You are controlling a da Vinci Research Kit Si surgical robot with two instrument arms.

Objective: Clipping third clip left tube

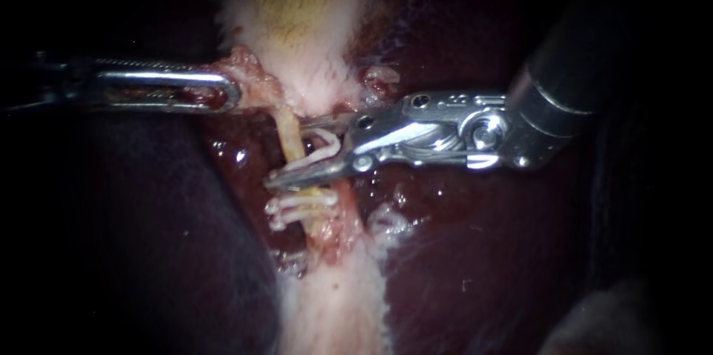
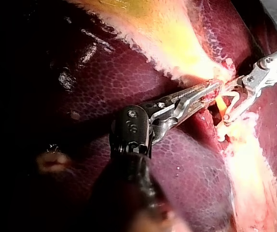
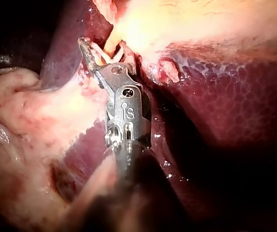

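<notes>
Dimly, left instrument [image 1: 226, 92] shaft lost in dark, jaws clamped on tissue [image 1: 256, 84]; right instrument [image 1: 291, 154] jaws hold white clip [image 1: 327, 145] astride left tube [image 1: 288, 128]; tube behind clip hidden.

We see the thin yellowish left tube [image 1: 288, 132] running near-to-far at centre, two white plastic clips [image 1: 301, 206] closed across it. A third white clip [image 1: 324, 145], open, is held just beyond them.

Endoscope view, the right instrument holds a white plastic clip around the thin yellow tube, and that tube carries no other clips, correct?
No: the endoscope view shows fitted white clips on the thin yellow tube, below the right instrument's white plastic clip.
</notes>
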